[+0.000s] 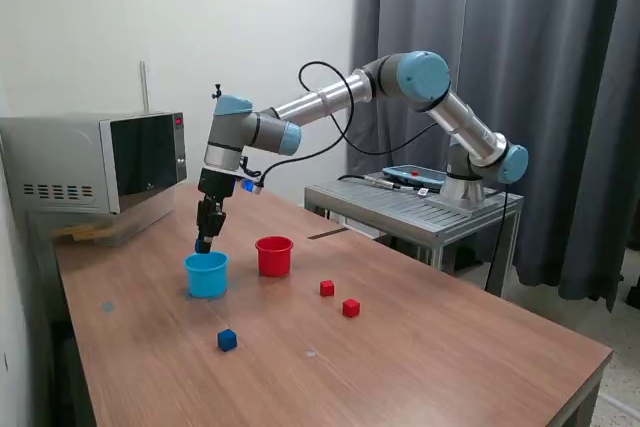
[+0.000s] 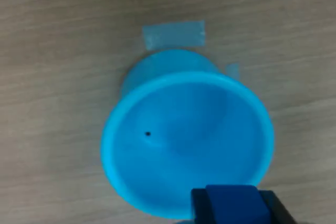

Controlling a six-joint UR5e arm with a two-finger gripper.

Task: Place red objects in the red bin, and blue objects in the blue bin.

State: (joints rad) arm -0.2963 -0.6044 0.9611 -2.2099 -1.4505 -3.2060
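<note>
You see a blue cube (image 2: 233,203) pinched between the fingers of the gripper (image 1: 204,243), held just above the rim of the blue cup (image 1: 206,275) so that a release should drop it inside. The cup appears empty. On the table (image 1: 430,347), a second blue cube (image 1: 227,340) and two red cubes (image 1: 327,288) (image 1: 351,308) lie apart from the red cup (image 1: 274,256), apparently unsorted.

You see a smooth, glossy plastic blue bin (image 2: 186,145) on a matt wood-grain table (image 1: 420,347), beside a brushed-metal microwave (image 1: 95,162) and dark cloth curtains (image 1: 560,67).
</note>
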